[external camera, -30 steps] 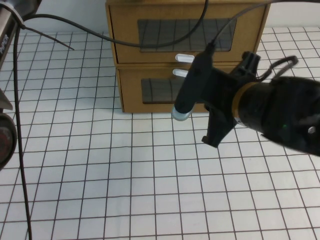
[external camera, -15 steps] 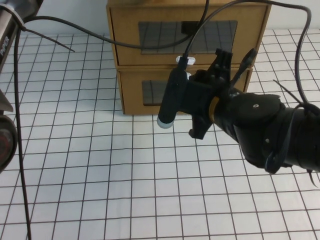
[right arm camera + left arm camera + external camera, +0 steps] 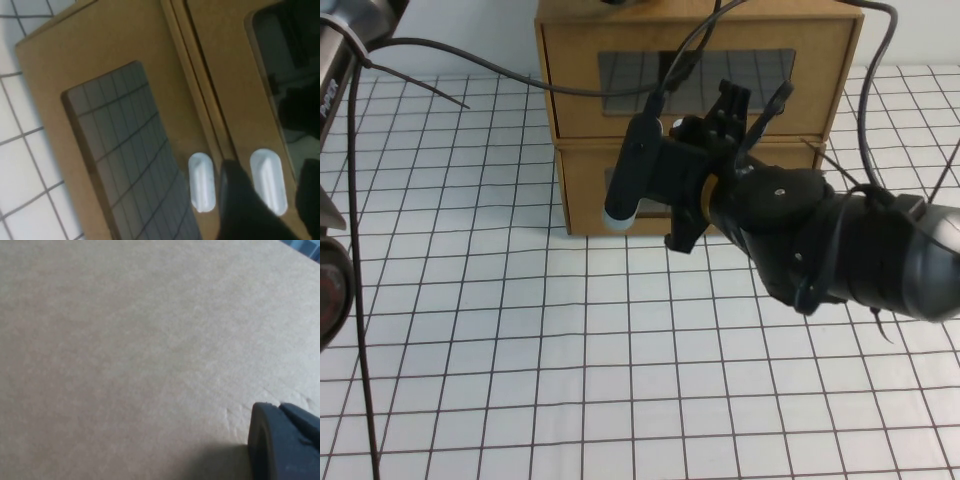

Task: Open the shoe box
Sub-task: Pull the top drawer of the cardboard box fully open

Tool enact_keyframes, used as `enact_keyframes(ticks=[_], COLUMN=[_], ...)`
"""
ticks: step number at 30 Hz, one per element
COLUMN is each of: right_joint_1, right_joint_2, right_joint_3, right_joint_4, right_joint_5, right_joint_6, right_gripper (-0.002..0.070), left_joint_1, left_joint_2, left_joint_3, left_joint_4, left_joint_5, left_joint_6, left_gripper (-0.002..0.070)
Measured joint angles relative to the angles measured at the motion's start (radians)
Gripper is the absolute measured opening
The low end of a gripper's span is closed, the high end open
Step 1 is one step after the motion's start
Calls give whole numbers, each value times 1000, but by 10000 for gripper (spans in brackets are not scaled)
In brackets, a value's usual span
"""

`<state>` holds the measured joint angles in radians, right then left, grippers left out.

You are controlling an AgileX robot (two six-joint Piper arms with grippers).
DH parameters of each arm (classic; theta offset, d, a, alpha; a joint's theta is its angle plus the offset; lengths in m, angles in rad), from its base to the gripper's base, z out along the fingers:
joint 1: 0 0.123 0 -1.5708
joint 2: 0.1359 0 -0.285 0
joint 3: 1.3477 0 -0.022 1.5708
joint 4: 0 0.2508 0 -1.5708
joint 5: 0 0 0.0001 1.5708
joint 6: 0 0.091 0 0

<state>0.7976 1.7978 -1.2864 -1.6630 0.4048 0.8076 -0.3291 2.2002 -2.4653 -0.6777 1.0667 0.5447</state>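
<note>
Robotics laboratory test bench. The work surface is a white table [image 3: 520,330] ruled all over with a regular black grid, as used on manipulation rigs. Loose black cables [image 3: 357,300] trail across the bench, and a black robot arm [image 3: 820,240] with exposed wiring reaches over it. A plain cardboard shoe box [image 3: 570,100] with two drawer fronts serves as the test object.

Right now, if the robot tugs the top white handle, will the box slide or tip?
The shoe box looks thin cardboard, probably light, so it may slide. The right gripper, jaws open around the upper handle, would pull high, so tipping seems possible. The left gripper, close against cardboard, might steady it.
</note>
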Motion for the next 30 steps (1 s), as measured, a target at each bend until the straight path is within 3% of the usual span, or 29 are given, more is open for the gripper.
enact_keyframes(ticks=[20, 30], right_joint_1=[-105, -105], right_joint_2=[88, 98], right_joint_3=[-108, -114], right_joint_4=[0, 14], right_joint_5=[-23, -41], right_joint_6=[-117, -119], right_gripper=[233, 174], left_joint_1=[0, 0], left_joint_2=[0, 0], left_joint_3=[0, 0], left_joint_4=[0, 0], left_joint_5=[0, 2], left_joint_6=[-15, -15], left_gripper=[-3, -3])
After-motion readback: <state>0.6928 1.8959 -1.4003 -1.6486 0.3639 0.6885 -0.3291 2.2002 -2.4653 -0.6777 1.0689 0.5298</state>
